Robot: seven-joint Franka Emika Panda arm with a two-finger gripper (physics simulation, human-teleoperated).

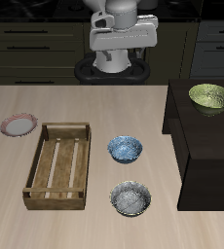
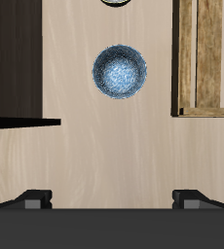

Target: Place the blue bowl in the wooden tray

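Nearest the exterior camera, the grey-rimmed bowl [image 1: 130,198] is sitting close to the table's [image 1: 94,229] front edge, just in front of the blue bowl [image 1: 125,148]. The blue bowl is resting upright on the bare tabletop, beside the wooden tray [image 1: 59,165] but not touching it, so it is lying free for a grasp from above. The tray is lying flat with its slatted bottom showing and nothing inside. A small pink-rimmed plate [image 1: 18,125] is sitting past the tray's far side, and a green bowl [image 1: 211,96] is standing on a dark raised cabinet [image 1: 204,146]. The arm is hanging high at the table's back, well away from every bowl; its pincer cannot be made out here.

In the wrist view, the gripper [image 2: 112,197] is showing only its two fingertips, one [image 2: 31,198] standing well apart from the other, so the pincer is spread wide and holding nothing. The blue bowl [image 2: 119,71] is lying on the table ahead of the fingers, roughly in line with the gap between them, with the wooden tray [image 2: 209,56] near it and the dark cabinet [image 2: 14,58] on the opposite side. Judging from this, the task is only beginning: the reach to the bowl is not yet made.
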